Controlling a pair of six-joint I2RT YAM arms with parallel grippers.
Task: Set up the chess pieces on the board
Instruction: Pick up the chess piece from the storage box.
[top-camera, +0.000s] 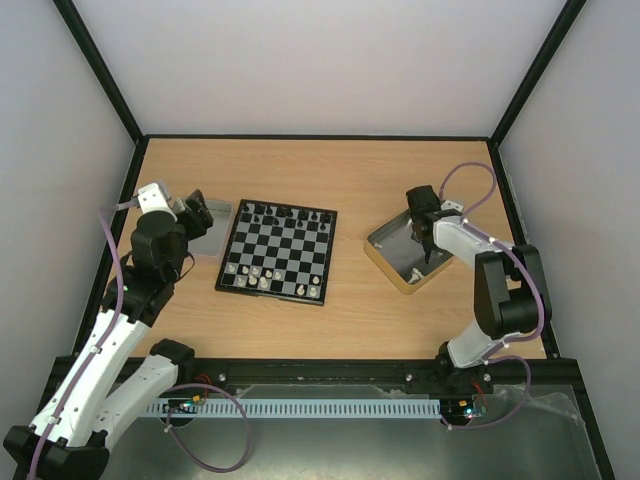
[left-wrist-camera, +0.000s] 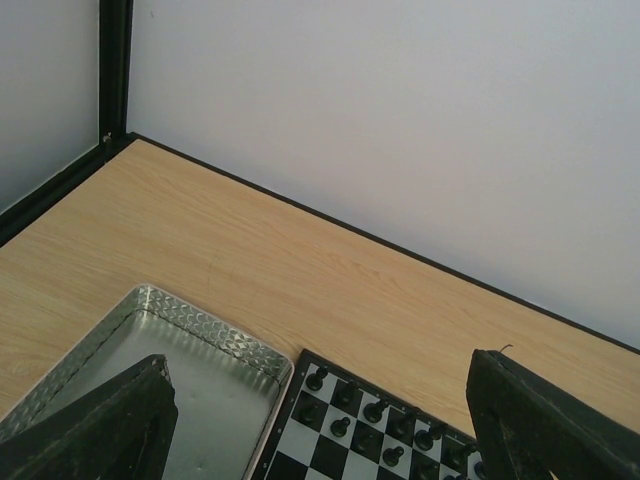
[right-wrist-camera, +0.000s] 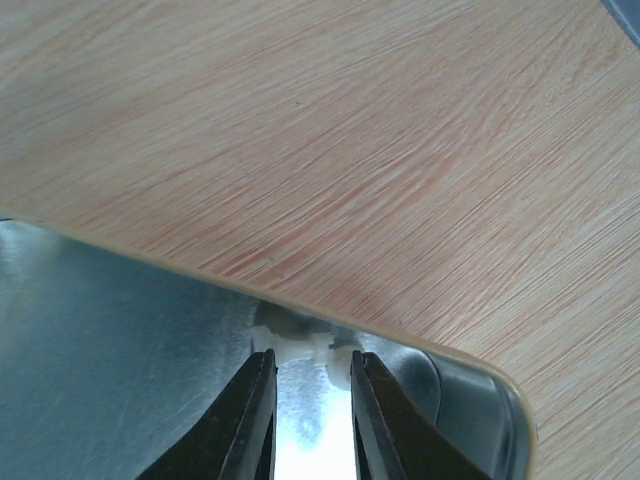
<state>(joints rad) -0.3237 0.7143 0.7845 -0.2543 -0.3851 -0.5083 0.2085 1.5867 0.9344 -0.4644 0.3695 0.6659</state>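
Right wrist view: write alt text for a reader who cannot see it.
The right end effector, its black jaws narrowly apart, reaches into a corner of a metal tin, where a white chess piece lies at its tip; whether the piece is gripped is unclear. A light wooden table fills the background.

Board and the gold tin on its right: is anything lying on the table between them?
No. In the top external view, the stretch between the board and the gold tin is bare wooden table, with nothing lying on it.
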